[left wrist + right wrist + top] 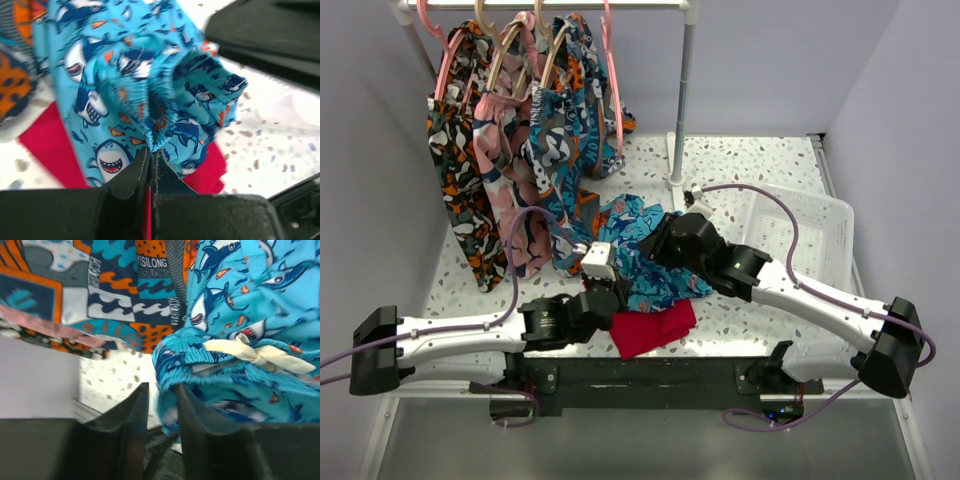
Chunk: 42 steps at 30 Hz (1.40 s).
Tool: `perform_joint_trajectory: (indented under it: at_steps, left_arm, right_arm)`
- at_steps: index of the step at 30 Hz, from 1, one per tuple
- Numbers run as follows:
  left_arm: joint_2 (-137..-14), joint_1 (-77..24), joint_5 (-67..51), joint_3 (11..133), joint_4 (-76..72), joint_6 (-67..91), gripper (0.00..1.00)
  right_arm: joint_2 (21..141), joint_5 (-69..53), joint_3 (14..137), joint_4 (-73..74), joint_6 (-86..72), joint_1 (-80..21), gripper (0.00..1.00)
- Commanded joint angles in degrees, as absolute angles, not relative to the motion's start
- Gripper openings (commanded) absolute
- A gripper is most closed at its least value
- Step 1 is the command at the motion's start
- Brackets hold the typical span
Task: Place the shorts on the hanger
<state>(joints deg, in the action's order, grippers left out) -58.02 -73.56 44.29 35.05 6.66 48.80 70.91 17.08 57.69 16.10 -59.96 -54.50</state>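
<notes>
Shows the rack [684, 100] in the upper part of the top view, the hanger [611, 70] dangling from it up and slightly left of the shorts [638, 245], crumpled at frame centre partly over a red cloth [655, 328], with no clear long axis. Finds the left gripper [151, 152] pressed together on a gathered fold, and the right gripper [161, 390] narrowly parted at the waistband near the drawstring bow [255, 354], hold there not confirmable. Suggests a two-armed lift toward the upper left.

walls [770, 60]: pale lilac | table [750, 160]: white speckled | rack [686, 90]: white, rear
</notes>
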Motion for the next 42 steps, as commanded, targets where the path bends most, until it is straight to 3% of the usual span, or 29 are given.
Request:
perform_joint_trajectory:
  at_steps: [1,3,5,7,12,16,24,31,42]
  left_arm:
    - [-50.65,-73.65,47.99,36.65,24.76,53.7,0.0]
    - [-47.91,-73.65,47.72,35.51,32.03,57.12,0.0]
    - [-44.13,-73.74,48.16,34.37,38.46,61.76,0.0]
    - [-40.27,-73.74,48.78,32.88,40.77,64.15,0.0]
    - [-35.34,-73.65,48.52,30.33,41.13,66.18,0.0]
    - [-36.21,-73.65,48.25,29.88,41.92,67.41,0.0]
    - [-36.74,-73.65,48.25,29.71,42.63,68.56,0.0]
    - [-36.21,-73.65,48.25,30.49,42.71,68.03,0.0]
    - [-38.05,-73.65,48.78,32.69,42.45,66.88,0.0]
  right_arm:
    - [66.98,19.68,57.04,17.65,-50.22,-54.76,0.54]
    - [64.78,23.87,57.57,22.74,-47.56,-54.76,0.63]
    - [63.11,27.4,57.22,27.05,-44.75,-54.76,0.79]
    - [61.61,32.49,56.87,29.34,-42.72,-54.67,0.85]
    - [64.07,34.81,55.64,34.1,-41.93,-50.98,0.8]
    - [66.7,25.6,52.21,30.07,-39.99,-44.4,0.69]
    - [62.42,19.52,44.92,27.95,-40.51,-43.68,0.63]
    - [51.42,14.6,40.17,29.0,-41.57,-44.3,0.63]
    - [57.13,17.67,39.82,28.74,-43.24,-51.59,0.63]
